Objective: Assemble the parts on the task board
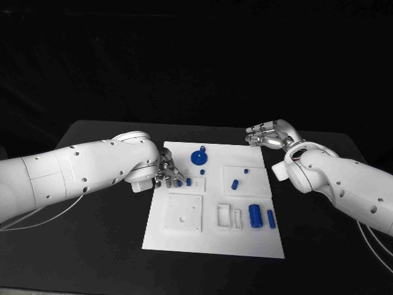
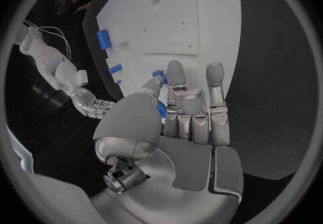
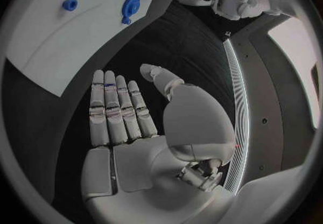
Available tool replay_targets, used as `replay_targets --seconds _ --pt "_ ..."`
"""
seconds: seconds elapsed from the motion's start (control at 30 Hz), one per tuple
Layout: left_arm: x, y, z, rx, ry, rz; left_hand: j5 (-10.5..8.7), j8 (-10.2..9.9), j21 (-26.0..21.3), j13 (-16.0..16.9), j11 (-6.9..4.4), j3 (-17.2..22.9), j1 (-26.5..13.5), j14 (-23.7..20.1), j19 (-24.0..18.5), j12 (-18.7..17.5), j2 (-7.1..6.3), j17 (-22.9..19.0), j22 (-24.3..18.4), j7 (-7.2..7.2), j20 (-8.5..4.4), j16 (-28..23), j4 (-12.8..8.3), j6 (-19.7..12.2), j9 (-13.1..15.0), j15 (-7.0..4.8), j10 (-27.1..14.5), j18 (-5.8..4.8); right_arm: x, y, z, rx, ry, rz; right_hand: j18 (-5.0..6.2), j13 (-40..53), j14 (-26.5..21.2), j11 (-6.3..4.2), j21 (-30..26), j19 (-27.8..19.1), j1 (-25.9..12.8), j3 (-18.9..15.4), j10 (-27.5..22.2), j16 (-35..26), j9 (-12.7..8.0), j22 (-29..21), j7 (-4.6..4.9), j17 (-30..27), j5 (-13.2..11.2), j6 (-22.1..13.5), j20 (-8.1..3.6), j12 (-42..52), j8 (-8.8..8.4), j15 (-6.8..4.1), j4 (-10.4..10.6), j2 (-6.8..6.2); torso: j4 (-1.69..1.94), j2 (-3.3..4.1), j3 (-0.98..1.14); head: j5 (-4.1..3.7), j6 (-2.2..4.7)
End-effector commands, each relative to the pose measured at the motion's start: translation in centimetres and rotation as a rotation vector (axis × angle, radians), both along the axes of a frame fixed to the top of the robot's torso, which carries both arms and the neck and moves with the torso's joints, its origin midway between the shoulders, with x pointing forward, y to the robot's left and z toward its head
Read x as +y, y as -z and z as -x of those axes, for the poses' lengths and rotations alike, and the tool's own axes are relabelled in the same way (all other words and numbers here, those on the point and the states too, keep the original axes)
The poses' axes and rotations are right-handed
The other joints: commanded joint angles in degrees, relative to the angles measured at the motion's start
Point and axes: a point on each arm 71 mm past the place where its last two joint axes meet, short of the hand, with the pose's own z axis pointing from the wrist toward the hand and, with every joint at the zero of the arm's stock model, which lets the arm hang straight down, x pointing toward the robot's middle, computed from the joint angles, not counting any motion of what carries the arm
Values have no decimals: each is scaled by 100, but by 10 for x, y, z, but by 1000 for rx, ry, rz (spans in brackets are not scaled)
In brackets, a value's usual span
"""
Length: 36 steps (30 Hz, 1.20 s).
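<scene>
The white task board (image 1: pixel 214 236) lies in the middle of the table. My left hand (image 1: pixel 167 174) is at its left edge. In the left wrist view a short blue peg (image 2: pixel 161 110) stands by the thumb and the nearest finger of my left hand (image 2: pixel 182 116), not pinched, while the middle fingers are curled. Another small blue peg (image 1: pixel 188 182) stands beside the fingertips. A blue gear-like part (image 1: pixel 198 157) sits at the board's far side. My right hand (image 1: pixel 268 135) hovers off the board's far right corner, its flat fingers (image 3: pixel 118 111) apart and holding nothing.
Two blue cylinders (image 1: pixel 256 216) lie near the board's right edge, with smaller blue pieces (image 1: pixel 234 183) farther in. White raised blocks (image 1: pixel 184 212) sit on the board's near left. Black table (image 1: pixel 99 246) surrounds the board.
</scene>
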Motion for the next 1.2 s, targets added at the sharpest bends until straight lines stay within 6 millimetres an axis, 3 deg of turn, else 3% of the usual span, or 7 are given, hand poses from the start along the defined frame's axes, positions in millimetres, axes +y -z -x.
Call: replay_targets --seconds 0.03,0.57,0.67,0.8,1.2 --pt "-1 2 1 13 7 -4 -21 -16 -20 -7 -17 -31 40 15 0 -16 -32 -7 111 8 -35 -35 35 -6 -7 -4 304 -70 1 0 0 0 -15 0 28 -6 -56 -8 7 -53 -45 -6 -51 -19 -7 -7 13 -8 22 -42 5 -13 -9 -3 -11 20 0 1 -1 -4 0" --pt "3 2 -1 -4 7 -32 -17 -7 -37 -4 -18 -43 126 12 2 -29 -35 -21 112 8 -35 -45 14 -31 -4 -3 304 -74 1 0 0 -1 -15 1 28 -6 -56 -8 7 -53 -45 -6 -51 -19 -7 -7 13 -8 22 -42 5 -13 -9 -3 -11 20 2 0 -3 -10 2" --pt "3 1 -2 -12 14 -47 249 -13 -42 -6 -13 29 241 11 0 -43 -32 -33 113 16 -34 -55 -90 -57 -3 -2 304 -75 1 0 0 -1 -15 1 28 -6 -56 -8 7 -53 -45 -6 -51 -19 -7 -7 13 -8 22 -42 5 -13 -9 -3 -11 20 2 0 -3 -12 3" --pt "4 1 -3 -24 20 -60 387 -10 -49 -3 -11 115 244 11 -3 -55 -40 -45 113 20 -28 -65 -179 -71 0 2 304 -69 1 0 1 -1 -15 1 28 -6 -56 -8 7 -53 -45 -6 -51 -19 -7 -7 13 -8 22 -42 5 -13 -9 -3 -11 20 3 1 -2 -7 3" --pt "5 0 -5 -44 22 -76 369 -1 -51 8 -11 187 142 12 0 -61 -67 -49 114 18 -22 -69 -239 -75 2 4 304 -62 1 0 1 -1 -15 1 28 -6 -56 -8 7 -53 -45 -6 -51 -19 -7 -7 13 -8 22 -42 5 -13 -9 -3 -11 20 1 1 -2 -10 10"
